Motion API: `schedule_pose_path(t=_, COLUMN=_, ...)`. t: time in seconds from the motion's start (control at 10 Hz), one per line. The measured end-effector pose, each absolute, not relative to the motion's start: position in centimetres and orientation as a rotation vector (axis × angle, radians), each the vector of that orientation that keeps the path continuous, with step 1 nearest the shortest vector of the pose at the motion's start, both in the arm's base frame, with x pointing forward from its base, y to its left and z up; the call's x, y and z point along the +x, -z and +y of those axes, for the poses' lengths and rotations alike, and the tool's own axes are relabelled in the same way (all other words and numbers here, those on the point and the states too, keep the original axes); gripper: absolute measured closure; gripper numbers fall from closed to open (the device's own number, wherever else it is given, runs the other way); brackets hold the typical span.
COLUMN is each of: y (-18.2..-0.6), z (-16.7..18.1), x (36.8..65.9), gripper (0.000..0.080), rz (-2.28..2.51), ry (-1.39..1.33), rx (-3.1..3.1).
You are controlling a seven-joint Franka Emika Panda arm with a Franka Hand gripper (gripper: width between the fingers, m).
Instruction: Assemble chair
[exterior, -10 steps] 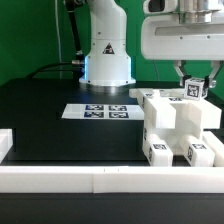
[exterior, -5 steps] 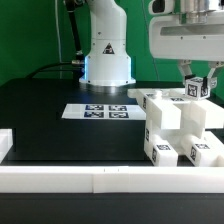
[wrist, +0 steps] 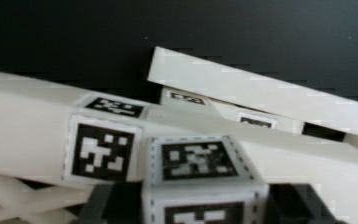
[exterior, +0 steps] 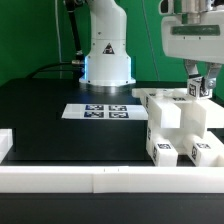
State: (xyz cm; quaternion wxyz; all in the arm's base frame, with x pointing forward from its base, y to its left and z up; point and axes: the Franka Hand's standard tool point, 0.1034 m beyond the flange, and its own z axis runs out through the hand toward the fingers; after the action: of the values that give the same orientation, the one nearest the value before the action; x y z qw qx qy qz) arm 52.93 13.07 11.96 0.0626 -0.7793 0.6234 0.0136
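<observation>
The chair is a cluster of chunky white tagged blocks at the exterior view's right, close to the front rail. My gripper hangs over its top and is shut on a small tagged white part that sticks up from the cluster. In the wrist view this tagged part fills the gap between my black fingers, with the gripper closed against its sides. A second tagged block sits beside it, and a flat white chair slab lies beyond. Whether the held part is joined to the cluster I cannot tell.
The marker board lies flat mid-table. A long low white border rail runs along the front edge, with a short rail piece at the exterior view's left. The robot base stands at the back.
My gripper has shifted only slightly toward the exterior view's right with the part in it, and the chair cluster below has barely moved.
</observation>
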Motion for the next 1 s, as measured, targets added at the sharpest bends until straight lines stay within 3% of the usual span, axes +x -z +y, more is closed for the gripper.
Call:
schedule_pose_path(t=0.2, y=-11.95, z=13.06, x=52.91, gripper=0.0481, rz=1.846, ry=-0.040, rx=-2.386)
schedule_pose_path(t=0.3, y=-11.93, z=13.05, x=52.89, gripper=0.0299, rz=1.777, ry=-0.037, rx=-2.438)
schedule_pose_path(t=0.4, y=-11.93, z=13.04, x=52.90, gripper=0.0299, rz=1.749, ry=-0.035, rx=-2.459)
schedule_pose_path(t=0.5, y=-11.95, z=13.03, x=52.93, gripper=0.0177, rz=1.626, ry=-0.025, rx=-2.542)
schedule_pose_path(t=1.0, y=-11.89, z=12.82, x=53.15, gripper=0.0151, rz=0.976, ry=0.026, rx=-2.860)
